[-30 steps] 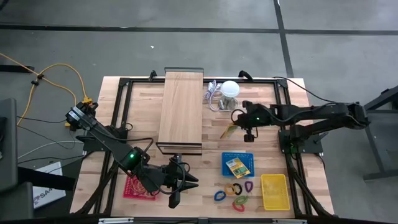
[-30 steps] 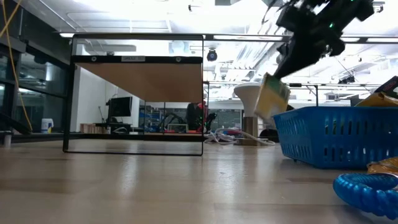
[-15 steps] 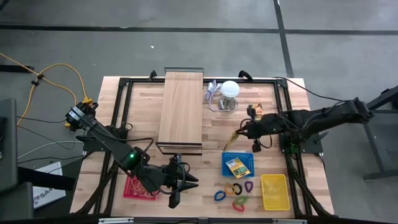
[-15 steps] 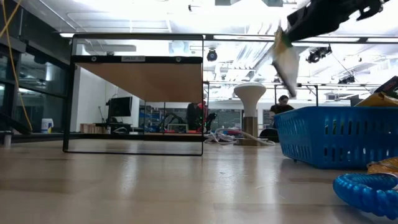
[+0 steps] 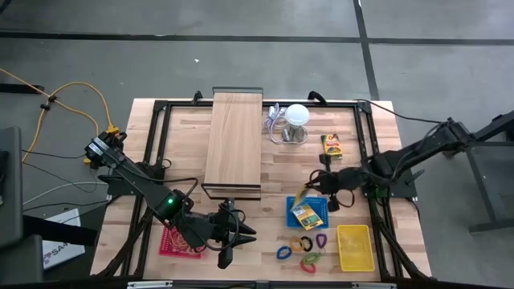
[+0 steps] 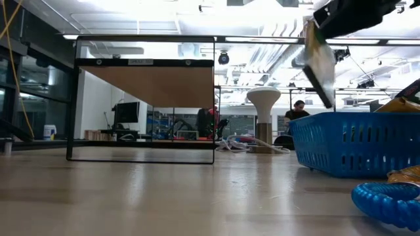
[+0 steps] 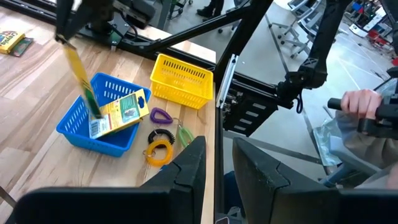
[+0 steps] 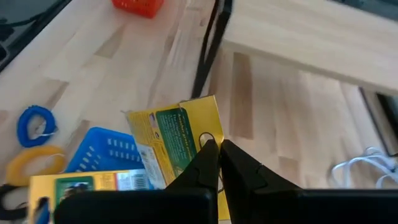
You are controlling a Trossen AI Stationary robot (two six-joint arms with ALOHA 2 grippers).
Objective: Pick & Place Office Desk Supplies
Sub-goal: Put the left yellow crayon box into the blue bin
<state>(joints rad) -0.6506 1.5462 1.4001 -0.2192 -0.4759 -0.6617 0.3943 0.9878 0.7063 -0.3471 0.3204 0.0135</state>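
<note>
The right gripper (image 5: 309,193) is pinched shut on a yellow pack (image 8: 180,146), holding it by its top edge so it hangs in the air over the 12 o'clock rim of the blue basket (image 5: 307,212). In the low view the pack (image 6: 318,62) hangs tilted, clear above the basket wall (image 6: 354,144). A second pack (image 5: 305,214) lies inside the basket, and a third (image 5: 331,144) lies on the table at 1 o'clock from the basket. At 6 o'clock from the basket sit the clips (image 5: 302,247): blue, orange, purple and what looks like red and green, close together. A yellow basket (image 5: 355,247) stands just at 3 o'clock from them. The left gripper (image 5: 233,239) waits near the table's 7 o'clock edge, beside a red basket (image 5: 178,241), fingers parted with nothing between them
</note>
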